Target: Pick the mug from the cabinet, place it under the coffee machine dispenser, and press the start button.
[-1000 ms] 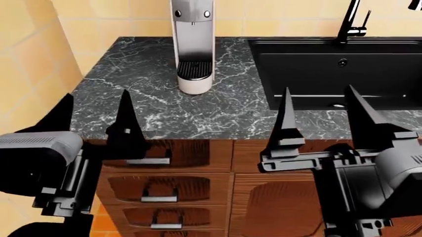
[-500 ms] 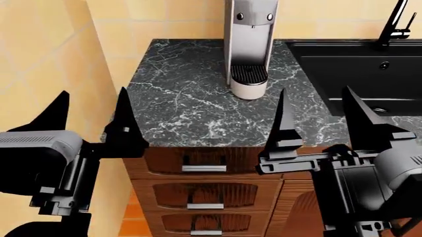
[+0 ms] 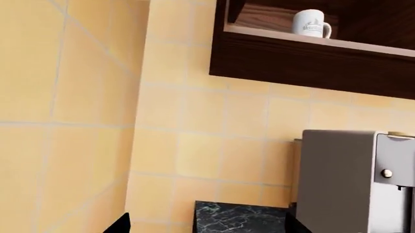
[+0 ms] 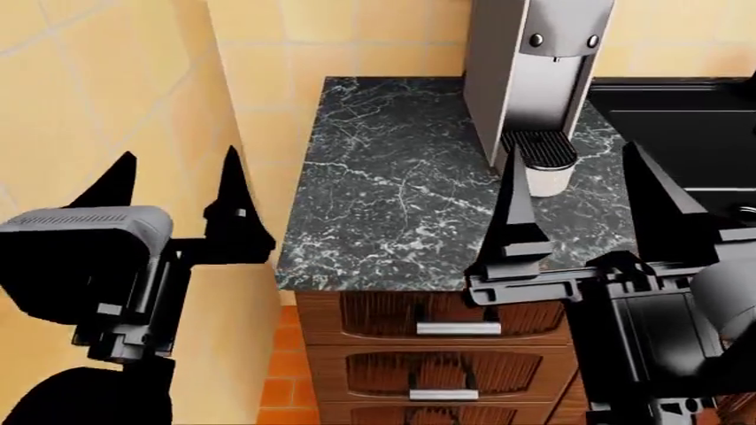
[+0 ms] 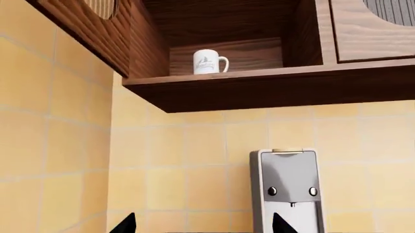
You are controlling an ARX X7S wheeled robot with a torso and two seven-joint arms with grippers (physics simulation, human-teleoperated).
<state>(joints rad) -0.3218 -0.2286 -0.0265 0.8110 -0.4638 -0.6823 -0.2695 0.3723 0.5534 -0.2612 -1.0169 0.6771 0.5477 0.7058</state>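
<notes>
Since 0.5 s ago the head view has swung left: the coffee machine dispenser now sits toward the upper right, and more tiled wall shows at the left.

Both pincers are released and hold nothing: the left pincer hangs beside the surface, the right pincer over its front edge.

The mug is white with a grey mountain logo on its side. It stands upright, long axis vertical, on the floor of the open cabinet, above the machine and well apart from both pincers. In the right wrist view its loop handle points toward the cabinet's middle divider.

In the head view the machine's top is cut off and the mug is out of sight. Only 2 dark fingertips show in each wrist view. Lettering on the mug is too small to read.
</notes>
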